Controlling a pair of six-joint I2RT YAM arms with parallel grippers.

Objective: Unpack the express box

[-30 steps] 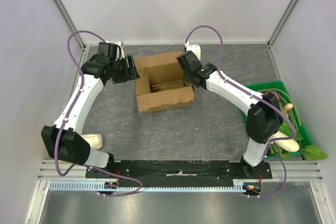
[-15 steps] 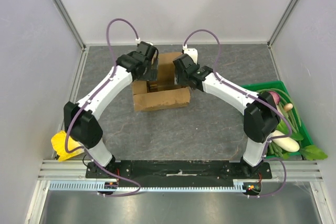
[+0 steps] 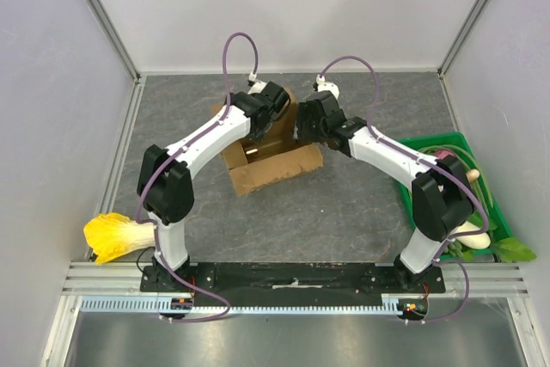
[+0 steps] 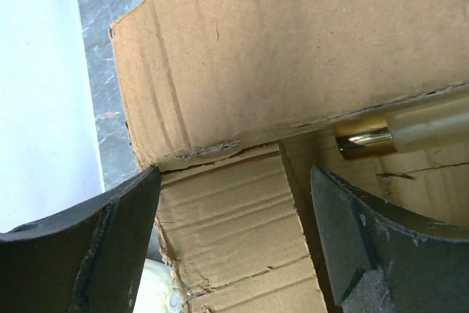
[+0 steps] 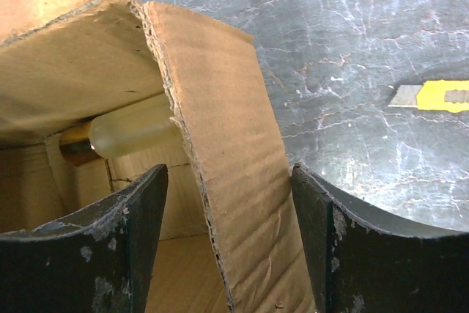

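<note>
The express box (image 3: 279,169) stands open mid-table, skewed, its front flap folded out. My left gripper (image 3: 260,133) hangs over its left wall and my right gripper (image 3: 304,131) over its right wall. In the left wrist view the left gripper (image 4: 234,243) is open, and a cardboard flap (image 4: 227,240) lies between its fingers without touching them. In the right wrist view the right gripper (image 5: 229,243) is open astride an upright flap (image 5: 234,181). Inside the box lies a pale bottle (image 5: 135,131) with a gold cap (image 4: 363,139).
A yellow utility knife (image 5: 440,95) lies on the dark table right of the box. A yellow-green cabbage (image 3: 112,236) sits at the front left. A green crate (image 3: 430,142) of vegetables stands at the right edge. White walls enclose the table.
The left arm has swung from the left side over the box's left wall, uncovering the cabbage. The right gripper has opened, the left has opened wider. The box has turned slightly.
</note>
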